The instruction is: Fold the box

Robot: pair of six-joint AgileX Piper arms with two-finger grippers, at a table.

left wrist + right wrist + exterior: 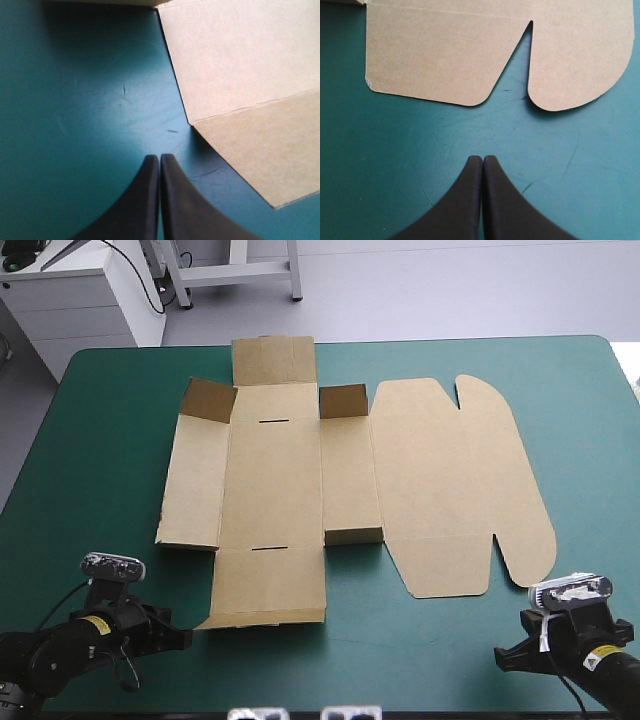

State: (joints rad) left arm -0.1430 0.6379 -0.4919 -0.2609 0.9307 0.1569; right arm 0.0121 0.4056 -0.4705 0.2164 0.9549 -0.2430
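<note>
Barely begun: the box (300, 480) lies almost flat on the counter (100, 440). Fingers of the left gripper (159, 161) and right gripper (483, 161) are clenched, empty.

Box (240, 65) partly beyond wrist views

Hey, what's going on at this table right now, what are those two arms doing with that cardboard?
Nothing is being handled at this moment. The box, a cut sheet of brown board, lies spread out on the teal-green table, mostly flat, with a couple of small flaps near its far side tilted up. The left gripper and the right gripper are both shut and empty, low over the cover near the table's near edge, each just short of the box and not touching it. Folding has not visibly begun.
</note>
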